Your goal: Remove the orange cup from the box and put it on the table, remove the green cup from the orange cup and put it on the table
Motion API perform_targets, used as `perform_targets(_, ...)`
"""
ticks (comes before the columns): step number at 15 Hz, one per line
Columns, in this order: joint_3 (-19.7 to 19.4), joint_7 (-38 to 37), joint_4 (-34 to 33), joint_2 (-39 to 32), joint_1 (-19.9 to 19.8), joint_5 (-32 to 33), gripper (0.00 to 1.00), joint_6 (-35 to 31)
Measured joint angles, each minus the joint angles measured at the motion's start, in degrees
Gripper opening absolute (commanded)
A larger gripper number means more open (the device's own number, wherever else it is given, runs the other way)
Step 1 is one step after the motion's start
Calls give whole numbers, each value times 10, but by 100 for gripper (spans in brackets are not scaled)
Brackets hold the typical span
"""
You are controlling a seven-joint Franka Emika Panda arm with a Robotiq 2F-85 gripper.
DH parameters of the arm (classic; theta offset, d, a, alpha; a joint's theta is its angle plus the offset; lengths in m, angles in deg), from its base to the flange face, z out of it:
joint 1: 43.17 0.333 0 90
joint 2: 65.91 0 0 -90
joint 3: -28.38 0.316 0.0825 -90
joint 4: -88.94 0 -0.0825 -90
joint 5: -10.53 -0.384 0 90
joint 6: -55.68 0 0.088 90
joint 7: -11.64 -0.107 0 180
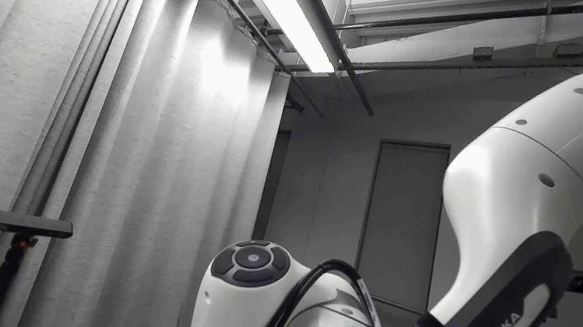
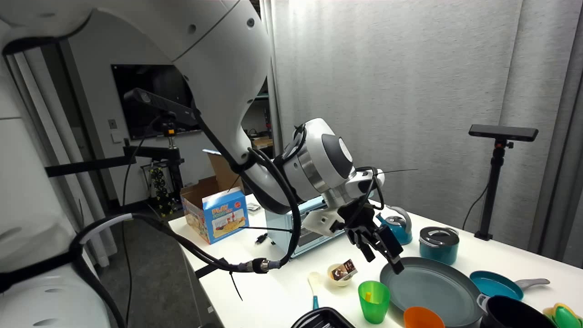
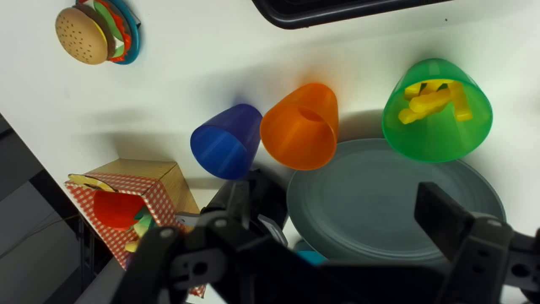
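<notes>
The orange cup (image 3: pixel 301 135) stands upright and looks empty on the pale table (image 3: pixel 181 59). It also shows at the lower edge of an exterior view (image 2: pixel 422 319). The green cup (image 3: pixel 438 137) stands upright apart from it, with several yellow pieces inside; an exterior view shows it too (image 2: pixel 374 306). My gripper (image 3: pixel 333 198) is open and empty, its fingers wide apart over the grey plate. In an exterior view the gripper (image 2: pixel 383 263) hangs above the plate's far side, beyond the cups. An open blue cardboard box (image 2: pixel 224 214) stands at the table's far left corner.
A blue cup (image 3: pixel 223 147) is close beside the orange cup. The grey plate (image 2: pixel 430 291), black pot (image 2: pixel 514 314), teal pan (image 2: pixel 494 284), black tray (image 2: pixel 322 319), small bowl (image 2: pixel 338 280), toaster oven (image 2: pixel 278 228) and red-checked box (image 3: pixel 168 198) stand around.
</notes>
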Motion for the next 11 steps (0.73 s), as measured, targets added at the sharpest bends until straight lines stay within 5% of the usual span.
perform_targets(11, 5, 0, 31, 32, -17, 0, 100, -16)
